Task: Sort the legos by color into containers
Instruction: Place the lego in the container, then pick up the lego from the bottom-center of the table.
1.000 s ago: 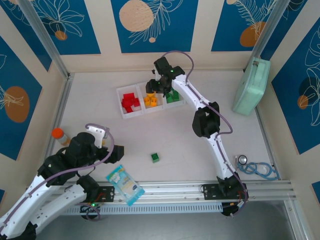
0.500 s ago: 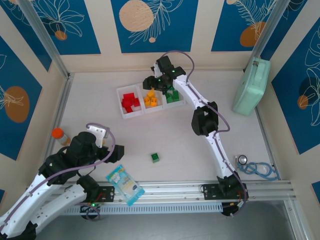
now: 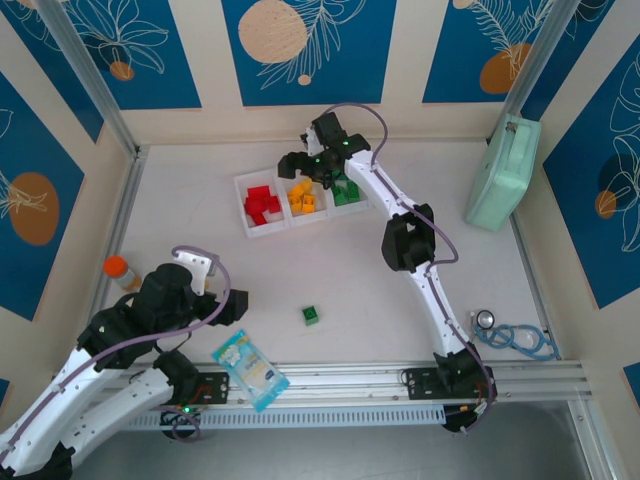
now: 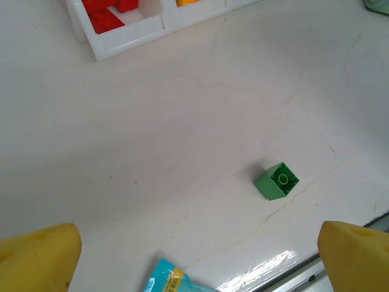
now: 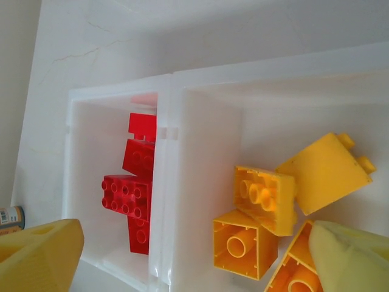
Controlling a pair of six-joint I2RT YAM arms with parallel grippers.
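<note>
Targeting: green brick (image 4: 277,180), ahead-right of left end effector (image 4: 197,252) (spread, empty)
Nearer arm: left
Right end effector (image 5: 194,255): spread, empty

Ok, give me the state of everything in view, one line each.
red legos, in the left compartment of the tray.
yellow legos, in the middle compartment.
green legos, in the right compartment.
loose green lego, on the table, unsorted.
left gripper, open, empty.
right gripper, open, empty, above the yellow legos.
snack packet, lying flat.
</note>
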